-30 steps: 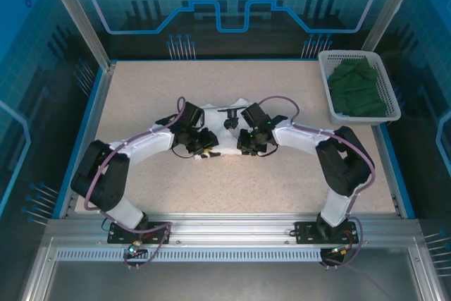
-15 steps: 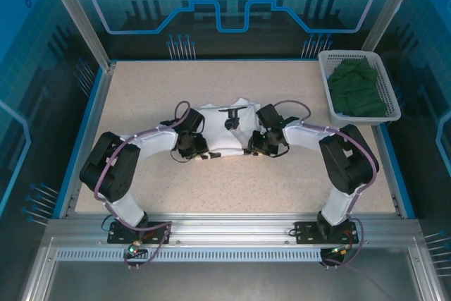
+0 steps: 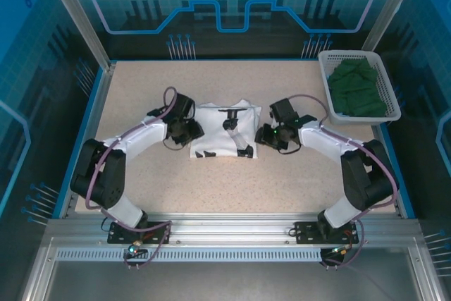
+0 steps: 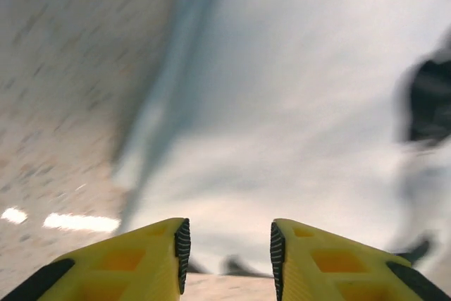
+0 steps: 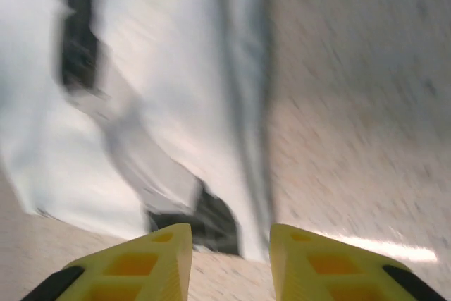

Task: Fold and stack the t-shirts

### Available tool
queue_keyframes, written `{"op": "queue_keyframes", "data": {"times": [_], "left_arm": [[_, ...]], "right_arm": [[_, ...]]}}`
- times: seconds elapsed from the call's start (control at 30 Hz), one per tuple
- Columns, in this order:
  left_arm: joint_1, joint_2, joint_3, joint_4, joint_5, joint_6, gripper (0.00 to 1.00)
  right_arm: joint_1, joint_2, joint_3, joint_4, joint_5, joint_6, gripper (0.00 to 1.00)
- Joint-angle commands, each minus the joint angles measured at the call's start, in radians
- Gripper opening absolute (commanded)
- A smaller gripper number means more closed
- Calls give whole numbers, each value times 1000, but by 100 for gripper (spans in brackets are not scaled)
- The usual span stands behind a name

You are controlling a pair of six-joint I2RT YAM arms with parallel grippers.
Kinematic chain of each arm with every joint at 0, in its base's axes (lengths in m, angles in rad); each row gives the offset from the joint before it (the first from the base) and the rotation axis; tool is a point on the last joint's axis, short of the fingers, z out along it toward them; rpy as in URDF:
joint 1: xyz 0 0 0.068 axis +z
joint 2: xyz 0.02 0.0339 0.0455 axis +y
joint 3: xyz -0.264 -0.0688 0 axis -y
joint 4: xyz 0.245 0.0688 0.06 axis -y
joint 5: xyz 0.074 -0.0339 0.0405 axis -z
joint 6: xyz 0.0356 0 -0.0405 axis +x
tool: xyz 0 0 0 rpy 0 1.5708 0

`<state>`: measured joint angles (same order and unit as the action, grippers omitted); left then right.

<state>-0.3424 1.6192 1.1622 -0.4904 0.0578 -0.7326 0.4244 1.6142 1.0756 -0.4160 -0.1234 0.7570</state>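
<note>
The white t-shirt (image 3: 220,137) with black print lies folded into a small rectangle in the middle of the table. My left gripper (image 3: 193,130) is at the shirt's left edge, and my right gripper (image 3: 261,136) is at its right edge. In the left wrist view the yellow fingers (image 4: 158,259) of the left gripper (image 4: 227,257) stand apart, with nothing between them and the blurred white cloth (image 4: 296,103) just beyond. The right gripper (image 5: 231,253) is open the same way, facing the shirt's edge (image 5: 162,111) and a black print patch. The dark green t-shirt (image 3: 359,89) lies bunched in the basket.
The white lattice basket (image 3: 326,84) sits at the table's back right corner. Speckled beige tabletop (image 3: 232,181) stretches in front of the shirt. A raised blue rim (image 3: 83,132) borders the table's left and right sides.
Both grippers have moved off the shirt's front part, outward and back to its left and right edges. The shirt now lies flat and fully exposed as a folded rectangle.
</note>
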Motion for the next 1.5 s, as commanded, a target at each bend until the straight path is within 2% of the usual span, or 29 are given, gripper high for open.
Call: {"op": "queue_keyframes", "data": {"times": [0.0,0.1,0.27,0.47,0.6,0.7,0.8,0.9,0.97,1.07,1.13,1.2,1.3,1.47], "left_arm": [[31,88,152,-17,59,34,30],[57,210,253,19,122,57,19],[105,420,414,44,206,76,13],[157,570,512,27,143,84,11],[175,610,542,-6,65,101,11],[186,611,560,-6,83,96,12],[185,574,594,-17,118,94,14],[185,502,621,-43,155,89,25],[184,430,600,-49,161,83,36],[185,297,485,-26,163,65,61],[185,211,388,3,191,60,76],[185,155,287,36,227,62,85],[183,118,165,61,250,94,90],[158,174,75,66,169,191,85]], "right_arm": [[-9,135,173,-30,18,-20,27],[-19,285,333,-58,-17,-24,21],[-36,514,578,-117,-39,-48,19],[-91,697,757,-188,-51,-64,16],[-122,750,815,-194,-70,-69,17],[-131,770,874,-218,-80,-78,20],[-134,752,927,-233,-121,-81,28],[-126,659,919,-211,-144,-74,40],[-125,581,877,-193,-138,-70,44],[-122,420,711,-124,-128,-62,50],[-120,281,517,-32,-115,-61,57],[-118,139,318,72,-94,-61,66],[-105,-77,5,253,-50,-69,78],[-58,-352,-390,473,46,-90,81]]}}
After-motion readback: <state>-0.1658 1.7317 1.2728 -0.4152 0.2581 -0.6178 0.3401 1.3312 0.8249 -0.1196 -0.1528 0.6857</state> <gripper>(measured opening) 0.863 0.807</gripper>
